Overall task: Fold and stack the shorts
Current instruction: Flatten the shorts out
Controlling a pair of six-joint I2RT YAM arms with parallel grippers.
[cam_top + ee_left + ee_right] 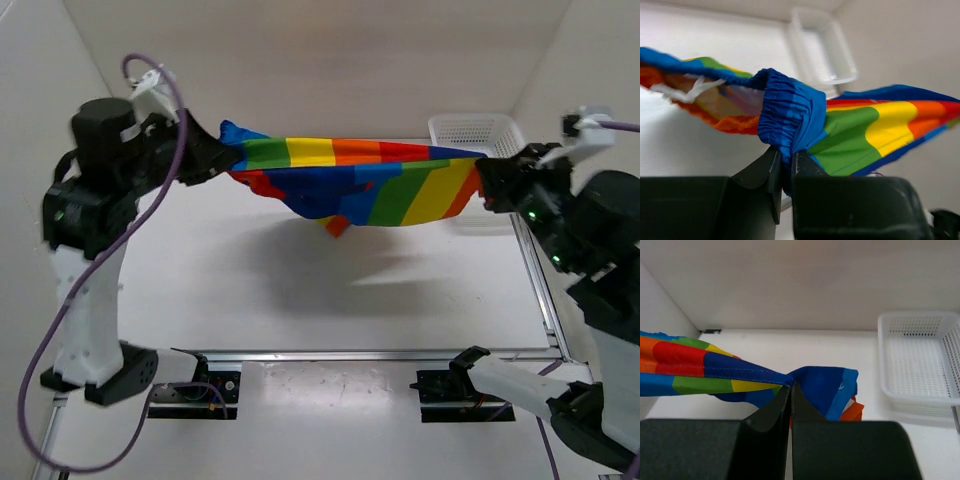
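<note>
The shorts (350, 175) hang stretched in the air between the two arms, well above the table (300, 300), with their lower edge sagging towards the middle. The left gripper (222, 158) is clamped tight on the gathered blue waistband at one end. The right gripper (487, 182) is pinched closed on a blue hem edge at the other end. A white basket (478, 130) sits at the table's far right corner, near the right gripper and behind that end of the cloth.
</note>
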